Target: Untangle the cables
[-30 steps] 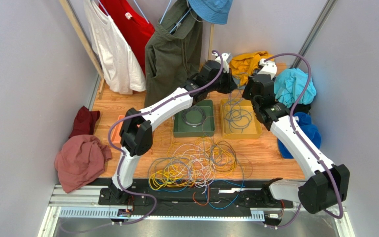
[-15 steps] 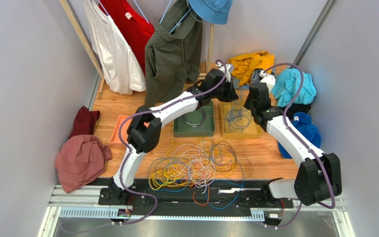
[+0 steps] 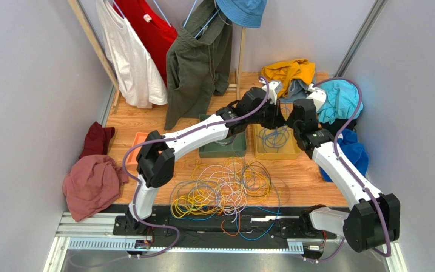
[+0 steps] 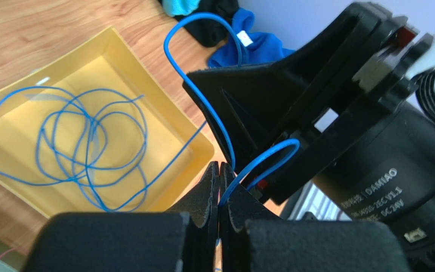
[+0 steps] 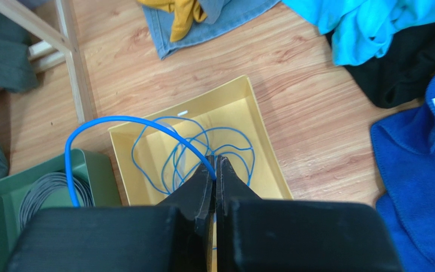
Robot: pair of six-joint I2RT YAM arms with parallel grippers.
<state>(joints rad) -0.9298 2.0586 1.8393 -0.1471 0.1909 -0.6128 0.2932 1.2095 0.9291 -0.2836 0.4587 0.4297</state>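
A tangle of thin yellow, white, orange and blue cables lies on the wooden floor near the arm bases. A blue cable coils in the yellow tray, also seen in the left wrist view as the blue cable in the yellow tray. My left gripper is shut on one strand of it. My right gripper is shut on another strand that arches left. Both grippers meet above the yellow tray, left gripper facing right gripper.
A green tray holds a grey coiled cable. An orange tray sits left. Clothes lie around: cyan, blue, yellow, pink. Garments hang on a wooden rack.
Both arms have swung right and lower over the yellow tray, bringing the two grippers closer together. Both stay shut.
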